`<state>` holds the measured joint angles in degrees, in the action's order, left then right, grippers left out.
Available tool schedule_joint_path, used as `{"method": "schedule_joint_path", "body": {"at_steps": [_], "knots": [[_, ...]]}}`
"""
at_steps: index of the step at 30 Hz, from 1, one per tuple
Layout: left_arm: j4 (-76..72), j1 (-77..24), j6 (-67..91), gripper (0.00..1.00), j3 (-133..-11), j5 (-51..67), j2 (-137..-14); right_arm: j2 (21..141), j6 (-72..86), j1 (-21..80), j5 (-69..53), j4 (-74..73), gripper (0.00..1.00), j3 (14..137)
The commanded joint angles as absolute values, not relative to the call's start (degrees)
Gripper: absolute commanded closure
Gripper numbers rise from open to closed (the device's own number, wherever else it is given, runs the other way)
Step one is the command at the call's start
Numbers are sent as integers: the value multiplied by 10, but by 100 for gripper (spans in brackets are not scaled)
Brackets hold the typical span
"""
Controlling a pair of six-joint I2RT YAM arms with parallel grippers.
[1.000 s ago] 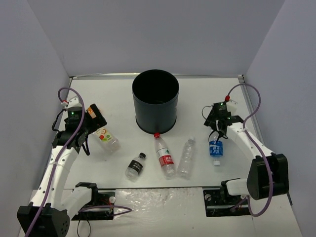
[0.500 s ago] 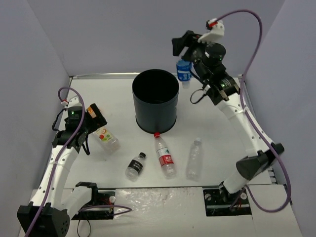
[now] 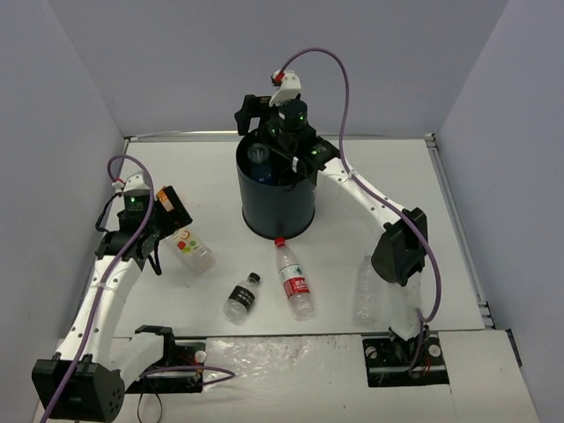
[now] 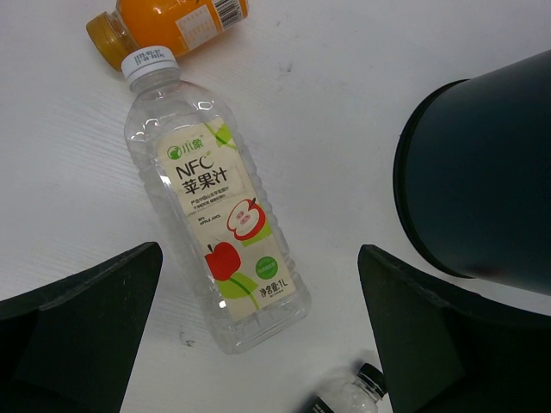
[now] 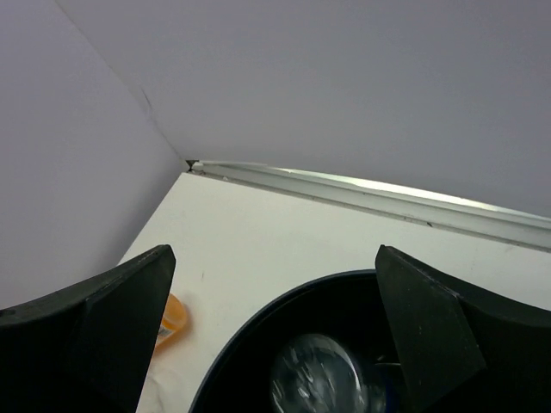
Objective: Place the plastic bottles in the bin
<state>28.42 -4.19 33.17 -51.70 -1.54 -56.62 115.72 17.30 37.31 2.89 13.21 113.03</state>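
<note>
A: Bin (image 3: 277, 198)?
B: Straight under right claw (image 5: 274, 258), whose fingers spread wide, probably to drop the blurry bottle (image 5: 317, 377) sitting inside.
A: Left claw (image 4: 258, 292)?
B: Open too, juice bottle (image 4: 215, 206) lying flat below, between its fingers, likely next grab.

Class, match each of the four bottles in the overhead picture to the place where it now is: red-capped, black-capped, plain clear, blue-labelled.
Things
1. red-capped bottle
2. black-capped bottle
3. plain clear bottle
4. blue-labelled bottle

Places
A. farthest right of the four
B. in the mouth of the bin
C. lying with its cap at the bin's foot
D. lying just left of the red-capped one

Pairs: 1-C, 2-D, 3-A, 4-B
</note>
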Motion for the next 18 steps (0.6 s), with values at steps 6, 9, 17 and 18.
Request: {"method": "schedule_joint_path", "body": {"at_steps": [6,9,17,18], "knots": [[261,-44,326,3,-532,-10,-550,876,186,364,245,0,0,1027],[260,-45,326,3,-532,-5,-548,758,240,347,351,-106,0,896],[268,-47,327,3,-536,-22,-541,521,413,229,263,-304,0,591],[269,-47,328,3,-536,-24,-540,513,416,228,247,-309,0,563]]}}
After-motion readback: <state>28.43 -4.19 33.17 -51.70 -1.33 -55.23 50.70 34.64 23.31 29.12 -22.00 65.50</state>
